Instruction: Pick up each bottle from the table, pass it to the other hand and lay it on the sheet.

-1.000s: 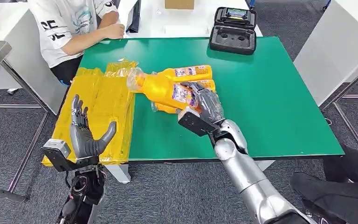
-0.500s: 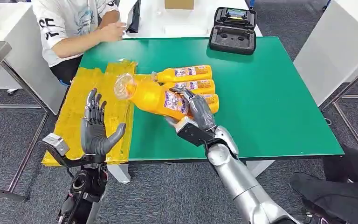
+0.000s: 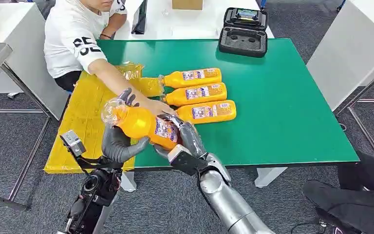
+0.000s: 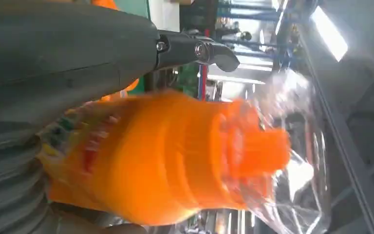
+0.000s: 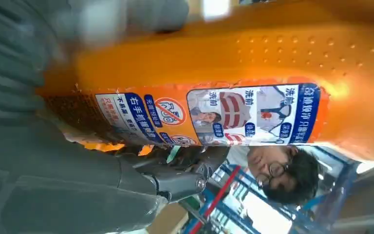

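Note:
My right hand grips an orange bottle by its labelled body and holds it in the air over the table's near left edge, with its clear-wrapped cap end toward the yellow sheet. My left hand cups the bottle's neck end from below, thumb in front and fingers straight up behind it. The left wrist view has the bottle lying across the palm. In the right wrist view the bottle's label sits against my right hand. Three more orange bottles lie side by side on the green table.
A person in a white shirt leans in from the far left, arm stretched over the sheet and hand just behind the held bottle. A crumpled flap lies at the sheet's far edge. A black case sits at the table's back.
My right hand carried the bottle left and toward me, off the group of bottles. My left hand rose to meet it and now cups it. The person has reached an arm across the sheet.

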You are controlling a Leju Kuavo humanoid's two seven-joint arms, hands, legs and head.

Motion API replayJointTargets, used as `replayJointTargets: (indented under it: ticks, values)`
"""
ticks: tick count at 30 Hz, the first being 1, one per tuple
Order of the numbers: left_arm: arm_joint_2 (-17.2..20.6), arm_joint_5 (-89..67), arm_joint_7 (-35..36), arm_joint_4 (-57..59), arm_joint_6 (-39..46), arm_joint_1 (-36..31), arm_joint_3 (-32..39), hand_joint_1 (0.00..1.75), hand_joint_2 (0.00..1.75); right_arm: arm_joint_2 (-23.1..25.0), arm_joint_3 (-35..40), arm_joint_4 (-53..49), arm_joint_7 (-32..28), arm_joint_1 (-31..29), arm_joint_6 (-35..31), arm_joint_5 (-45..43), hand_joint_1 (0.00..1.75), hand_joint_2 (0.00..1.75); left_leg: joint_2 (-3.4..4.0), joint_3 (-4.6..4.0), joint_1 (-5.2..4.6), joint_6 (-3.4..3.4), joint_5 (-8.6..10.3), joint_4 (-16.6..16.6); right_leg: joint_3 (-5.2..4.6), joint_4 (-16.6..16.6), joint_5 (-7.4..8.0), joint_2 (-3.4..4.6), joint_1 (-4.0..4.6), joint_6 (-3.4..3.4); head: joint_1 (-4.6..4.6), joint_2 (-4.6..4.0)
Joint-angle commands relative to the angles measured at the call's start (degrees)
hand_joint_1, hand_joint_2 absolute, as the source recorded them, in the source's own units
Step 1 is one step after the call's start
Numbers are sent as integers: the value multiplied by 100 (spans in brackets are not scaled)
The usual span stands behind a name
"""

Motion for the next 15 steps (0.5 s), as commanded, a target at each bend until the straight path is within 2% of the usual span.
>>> replayJointTargets:
  ticks: [1,15]
  values:
    - [63,-21,45,621,-85,-392,-185,0,175,26,92,358,13,-30,1,61,175,175,-3,2,4,-6,3,-2,4,-3,1,-5,4,-7,-2,0]
    - [53,-611,32,1064,140,-606,-312,0,175,-41,-183,-8,51,150,56,75,175,175,-8,-2,5,-8,3,1,1,-1,1,-10,6,-8,0,0]
